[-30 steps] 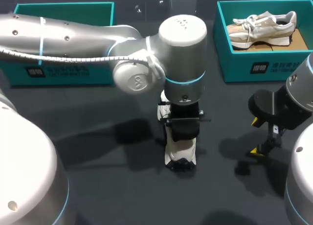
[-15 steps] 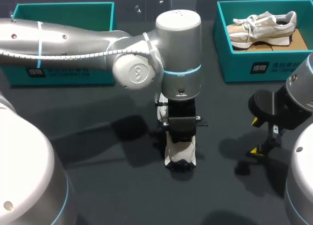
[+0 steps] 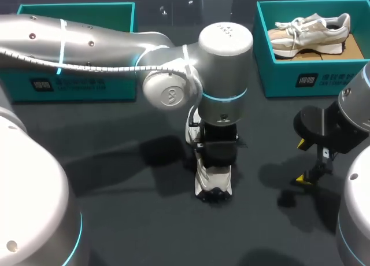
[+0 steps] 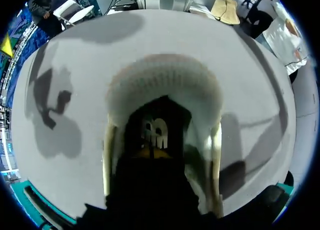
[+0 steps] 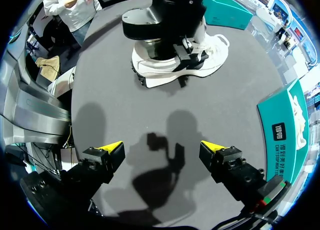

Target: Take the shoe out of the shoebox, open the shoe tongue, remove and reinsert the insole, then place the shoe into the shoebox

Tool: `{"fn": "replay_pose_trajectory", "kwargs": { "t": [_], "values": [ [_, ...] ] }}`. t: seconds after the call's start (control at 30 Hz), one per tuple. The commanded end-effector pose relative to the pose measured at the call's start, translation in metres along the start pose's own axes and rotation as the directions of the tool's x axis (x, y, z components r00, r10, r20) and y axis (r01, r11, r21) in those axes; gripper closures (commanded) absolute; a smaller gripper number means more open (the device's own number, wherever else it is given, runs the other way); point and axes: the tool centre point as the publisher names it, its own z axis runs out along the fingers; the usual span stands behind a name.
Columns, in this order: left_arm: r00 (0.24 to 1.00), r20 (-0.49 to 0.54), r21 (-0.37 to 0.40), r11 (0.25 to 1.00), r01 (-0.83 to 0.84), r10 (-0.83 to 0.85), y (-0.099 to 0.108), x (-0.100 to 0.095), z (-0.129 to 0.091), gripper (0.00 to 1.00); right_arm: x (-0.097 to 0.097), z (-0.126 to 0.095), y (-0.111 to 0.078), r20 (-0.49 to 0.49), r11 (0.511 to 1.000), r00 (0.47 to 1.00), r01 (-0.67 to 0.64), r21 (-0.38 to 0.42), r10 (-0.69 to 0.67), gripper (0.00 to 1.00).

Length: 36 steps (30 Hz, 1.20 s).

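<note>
Shoe [image 3: 213, 182] mid-table under left arm [image 3: 115, 46]; right tool [image 5: 161, 147] well apart

Left arm [image 3: 104, 46]: silver-grey rounded links, cyan rings at joints, small dark screws [image 3: 91, 44], white ribbed cable [image 3: 87, 68] along it, embossed round cap [image 3: 170, 95]. Right arm [image 3: 358, 104]: same silver, black wrist block; right gripper [image 5: 161, 147] black, yellow-tipped.

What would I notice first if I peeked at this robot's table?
The big silver left arm catches the eye first: it stretches to the middle of the table, its end pushed down into a white sneaker standing there. Next, a second sneaker lies in the teal shoebox at the far right. The right jaws hang wide open, yellow-tipped, above the dark tabletop.
</note>
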Motion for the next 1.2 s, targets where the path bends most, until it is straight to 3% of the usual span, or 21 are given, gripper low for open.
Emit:
{"fn": "replay_pose_trajectory", "kwargs": {
  "t": [0.03,0.17,0.47,0.57,0.73,0.83,1.0,1.2],
  "values": [
    [1.0,0.004,-0.085,0.996,0.013,-0.013,0.015,0.012,0.009,1.0,0.002,0.0,-0.001,0.004,1.0,1.0,0.0,0.0,0.0,0.0],
    [0.999,0.053,-0.07,0.998,-0.001,0.005,0.011,0.01,-0.008,1.0,0.002,0.0,-0.001,0.004,1.0,1.0,0.0,0.0,0.0,0.0],
    [0.981,0.185,0.074,0.994,-0.079,0.064,-0.02,-0.01,-0.048,1.0,0.002,0.0,-0.001,0.004,1.0,1.0,0.0,0.0,0.0,0.0],
    [0.983,0.169,0.131,0.986,-0.101,0.078,-0.028,-0.017,-0.041,1.0,0.002,0.0,-0.001,0.004,1.0,1.0,0.0,0.0,0.0,0.0],
    [0.992,0.099,0.236,0.966,-0.103,0.081,-0.038,-0.026,-0.009,1.0,0.002,0.0,-0.001,0.004,1.0,1.0,0.0,0.0,0.0,0.0],
    [0.995,0.069,0.25,0.964,-0.086,0.071,-0.039,-0.027,0.013,1.0,0.002,0.0,-0.001,0.004,1.0,1.0,0.0,0.0,0.0,0.0],
    [0.999,0.027,0.158,0.986,-0.051,0.047,-0.029,-0.018,0.035,1.0,0.002,0.0,-0.001,0.004,1.0,1.0,0.0,0.0,0.0,0.0],
    [1.0,-0.004,0.036,0.999,-0.004,0.004,-0.003,0.0,0.024,1.0,0.002,0.0,-0.001,0.004,1.0,1.0,0.0,0.0,0.0,0.0]
  ]
}}
